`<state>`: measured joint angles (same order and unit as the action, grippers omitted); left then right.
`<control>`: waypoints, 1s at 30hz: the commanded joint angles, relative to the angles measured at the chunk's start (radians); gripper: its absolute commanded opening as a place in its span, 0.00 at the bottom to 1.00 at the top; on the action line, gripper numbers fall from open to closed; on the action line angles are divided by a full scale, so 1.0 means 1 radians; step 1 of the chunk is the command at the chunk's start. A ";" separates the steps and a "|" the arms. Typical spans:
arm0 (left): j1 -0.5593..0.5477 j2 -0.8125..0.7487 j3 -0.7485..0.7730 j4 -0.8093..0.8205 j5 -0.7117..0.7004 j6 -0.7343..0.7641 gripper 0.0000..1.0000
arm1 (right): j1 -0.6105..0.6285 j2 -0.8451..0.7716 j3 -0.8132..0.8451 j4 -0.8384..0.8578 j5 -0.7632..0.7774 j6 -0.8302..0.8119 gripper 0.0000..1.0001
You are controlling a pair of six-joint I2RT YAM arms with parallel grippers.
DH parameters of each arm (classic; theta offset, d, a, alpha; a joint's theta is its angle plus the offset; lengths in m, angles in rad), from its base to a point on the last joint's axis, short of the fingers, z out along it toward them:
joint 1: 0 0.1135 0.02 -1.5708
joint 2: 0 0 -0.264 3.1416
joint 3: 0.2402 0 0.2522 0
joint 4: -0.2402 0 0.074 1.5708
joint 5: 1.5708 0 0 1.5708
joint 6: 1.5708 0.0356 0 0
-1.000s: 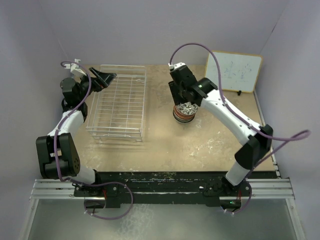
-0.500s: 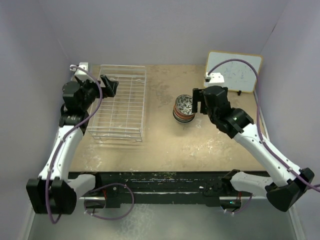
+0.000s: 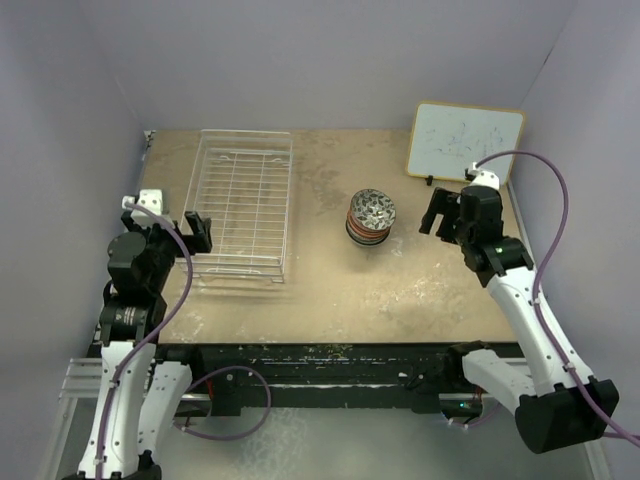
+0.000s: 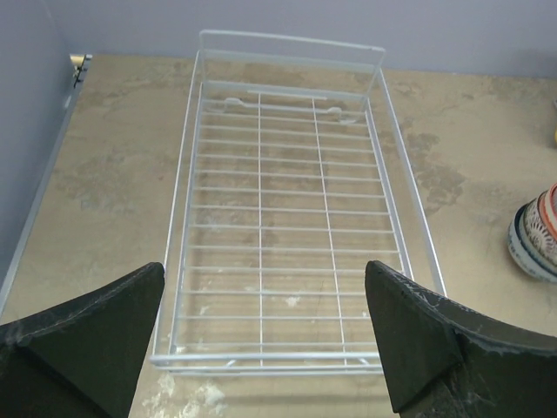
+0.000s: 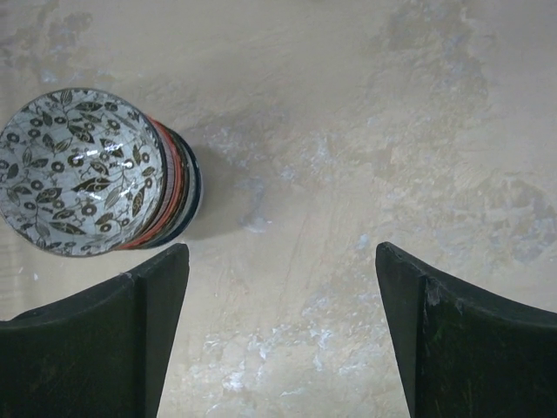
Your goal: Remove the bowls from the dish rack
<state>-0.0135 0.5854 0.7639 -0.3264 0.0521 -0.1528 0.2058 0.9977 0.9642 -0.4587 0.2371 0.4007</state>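
Both arms have pulled back versus a second ago. The right gripper (image 3: 437, 212) was over the stack; now it sits off to the stack's right, well apart, with its jaws spread wide and nothing in them. The left gripper (image 3: 197, 232) has come off the far-left rim of the dish rack (image 3: 245, 200) to its near-left corner, also spread open and empty. The rack shows only bare wire in both views. The bowls (image 3: 371, 217) sit nested in one stack on the table (image 3: 420, 290), right of the rack, with the grey leaf-pattern one on top. This reads as unload done, arms retracting. I can't count the stack from here.
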 commanded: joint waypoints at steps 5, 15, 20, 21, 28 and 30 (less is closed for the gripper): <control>0.003 -0.036 -0.025 -0.075 -0.023 0.005 0.99 | -0.011 -0.138 -0.043 0.144 -0.176 0.017 0.93; 0.003 -0.028 -0.023 -0.088 -0.020 -0.001 0.99 | -0.010 -0.196 -0.057 0.167 -0.128 0.017 0.92; 0.003 -0.034 -0.023 -0.097 -0.023 0.001 0.99 | -0.011 -0.212 -0.059 0.173 -0.110 0.011 0.92; 0.003 -0.035 -0.022 -0.098 -0.024 0.001 0.99 | -0.011 -0.218 -0.062 0.175 -0.106 0.012 0.92; 0.003 -0.031 -0.023 -0.099 -0.020 0.002 0.99 | -0.010 -0.239 -0.067 0.175 -0.099 0.009 0.91; 0.003 -0.031 -0.022 -0.099 -0.021 0.004 0.99 | -0.011 -0.244 -0.070 0.178 -0.100 0.008 0.91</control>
<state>-0.0135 0.5587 0.7364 -0.4438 0.0376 -0.1535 0.1959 0.7692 0.8970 -0.3298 0.1173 0.4095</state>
